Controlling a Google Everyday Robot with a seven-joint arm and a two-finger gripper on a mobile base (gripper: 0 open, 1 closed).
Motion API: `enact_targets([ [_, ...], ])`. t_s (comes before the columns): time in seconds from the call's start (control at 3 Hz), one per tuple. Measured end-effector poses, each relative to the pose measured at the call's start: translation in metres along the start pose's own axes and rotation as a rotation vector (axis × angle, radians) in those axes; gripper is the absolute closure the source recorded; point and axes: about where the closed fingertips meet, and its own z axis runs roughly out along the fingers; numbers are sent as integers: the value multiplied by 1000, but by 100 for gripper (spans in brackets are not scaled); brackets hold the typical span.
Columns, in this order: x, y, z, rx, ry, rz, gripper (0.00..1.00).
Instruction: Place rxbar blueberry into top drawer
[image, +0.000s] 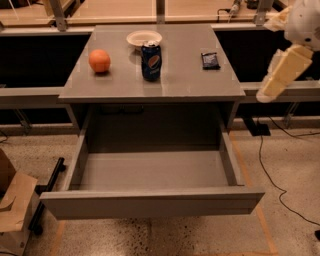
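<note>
The rxbar blueberry (210, 60) is a small flat dark wrapper lying on the right side of the grey tabletop (185, 80). The top drawer (150, 200) is pulled wide open below the tabletop, and nothing lies in it. My gripper (279, 74) shows as a cream-coloured piece at the right edge of the view. It hangs beside the table's right edge, to the right of the bar and apart from it. It holds nothing that I can see.
A blue Pepsi can (150, 61) stands mid-table, with a white bowl (144, 38) just behind it and an orange (100, 60) at the left. A cardboard box (12, 210) sits on the floor at the lower left. A black cable (265, 170) runs across the floor at the right.
</note>
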Motion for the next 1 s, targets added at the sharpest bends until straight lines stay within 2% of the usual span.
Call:
enact_targets([
  [0.33, -3, -8, -7, 21, -11, -1, 0],
  [0.67, 6, -6, 11, 19, 2, 55, 0],
  [1.0, 0, -29, 38, 45, -46, 110, 0],
])
